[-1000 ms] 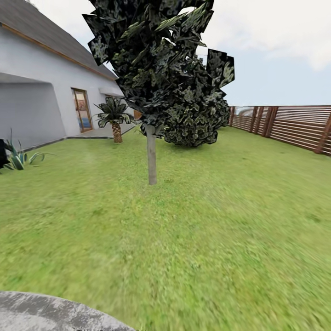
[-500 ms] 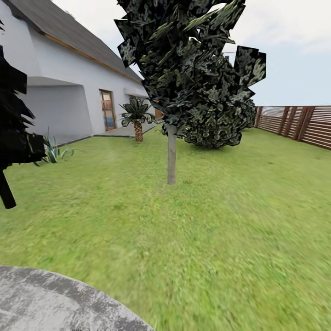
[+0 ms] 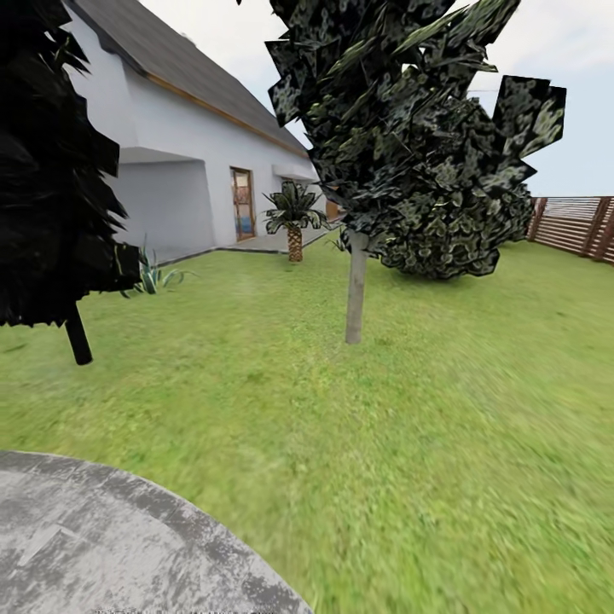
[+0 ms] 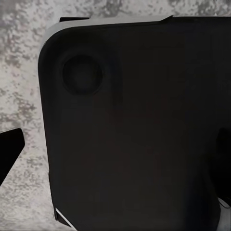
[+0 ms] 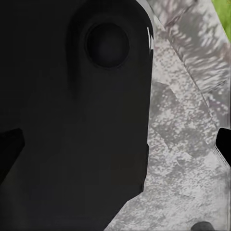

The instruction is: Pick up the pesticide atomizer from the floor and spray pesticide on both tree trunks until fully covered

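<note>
Close to the robot is a round disc with a mottled grey and white, worn-looking surface. In both wrist views a matt black body panel (image 4: 139, 125) with rounded corners stands against that same mottled grey. Each panel carries one shallow round dimple (image 5: 107, 44) near a corner.

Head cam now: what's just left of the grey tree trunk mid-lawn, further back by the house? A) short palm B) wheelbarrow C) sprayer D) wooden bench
A: a short palm with a scaly trunk stands by the house, behind and left of the tree trunk.
</note>
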Tool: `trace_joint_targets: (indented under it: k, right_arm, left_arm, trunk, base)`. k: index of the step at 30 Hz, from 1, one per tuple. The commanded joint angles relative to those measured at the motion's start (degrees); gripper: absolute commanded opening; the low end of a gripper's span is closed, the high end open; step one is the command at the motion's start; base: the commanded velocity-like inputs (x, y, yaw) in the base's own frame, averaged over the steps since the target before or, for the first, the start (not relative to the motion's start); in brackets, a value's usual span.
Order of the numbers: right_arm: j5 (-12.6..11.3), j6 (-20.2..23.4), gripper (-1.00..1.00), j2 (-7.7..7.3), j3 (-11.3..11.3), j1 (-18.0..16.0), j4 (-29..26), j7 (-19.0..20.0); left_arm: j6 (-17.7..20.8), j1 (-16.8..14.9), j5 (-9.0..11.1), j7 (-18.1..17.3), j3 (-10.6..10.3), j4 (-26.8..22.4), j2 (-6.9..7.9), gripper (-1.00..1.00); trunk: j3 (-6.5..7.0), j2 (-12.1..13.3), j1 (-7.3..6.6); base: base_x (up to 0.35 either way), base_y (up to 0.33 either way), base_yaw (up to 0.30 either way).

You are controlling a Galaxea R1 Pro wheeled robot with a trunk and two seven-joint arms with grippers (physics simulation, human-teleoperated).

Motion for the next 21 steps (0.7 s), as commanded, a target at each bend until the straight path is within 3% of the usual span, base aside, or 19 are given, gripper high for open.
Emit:
trace_joint_targets:
  k: [1, 8, 21]
  right_arm:
    - [0.0, 0.0, 1.00, -0.01, 0.0, 0.0, -0.1, 0.0]
    - [0.0, 0.0, 1.00, -0.01, 0.0, 0.0, -0.1, 0.0]
    - [0.0, 0.0, 1.00, -0.10, 0.0, 0.0, -0.1, 0.0]
  left_arm:
    - [-0.1, 0.0, 0.0, -0.2, 0.0, 0.0, 0.01, 1.00]
    - [-0.2, 0.0, 0.0, -0.2, 0.0, 0.0, 0.01, 1.00]
    - [-0.2, 0.0, 0.0, -0.2, 0.0, 0.0, 0.01, 1.00]
  trunk:
    - [-0.05, 0.0, 0.00]
    - [-0.05, 0.0, 0.00]
    - [-0.05, 0.0, 0.00]
  base:
    - [0.000, 0.000, 0.300]
    - [0.000, 0.000, 0.225]
    - [0.000, 0.000, 0.019]
